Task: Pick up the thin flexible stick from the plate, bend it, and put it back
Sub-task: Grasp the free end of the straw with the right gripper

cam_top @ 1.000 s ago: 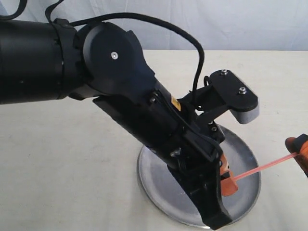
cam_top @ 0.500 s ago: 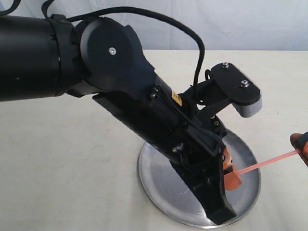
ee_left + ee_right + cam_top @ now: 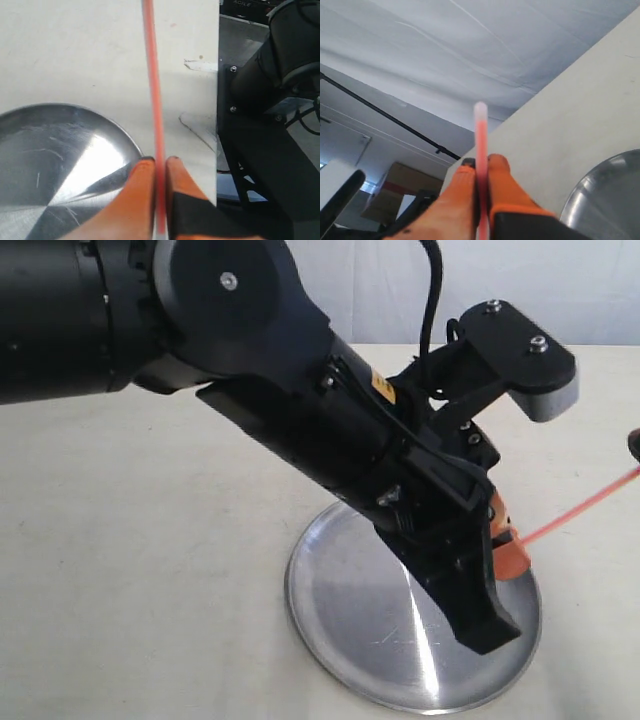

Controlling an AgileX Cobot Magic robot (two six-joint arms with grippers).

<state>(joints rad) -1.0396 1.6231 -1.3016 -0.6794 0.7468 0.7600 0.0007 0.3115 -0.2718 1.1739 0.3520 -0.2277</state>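
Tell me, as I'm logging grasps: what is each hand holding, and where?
Both hold the thin flexible stick. The left hand pinches it near one end; the right hand pinches it just short of the pale end, which pokes past its fingertips.

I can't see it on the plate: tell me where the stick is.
The thin flexible stick is held in the air at the exterior view's right, spanning from the left gripper above the right rim of the plate to the right gripper.

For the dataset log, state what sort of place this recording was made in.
Most likely a robotics lab or workshop bench, not a home. A pale table stands before a draped white backdrop, a cardboard box shows beyond the table, and a black robot arm stands off the table's edge.
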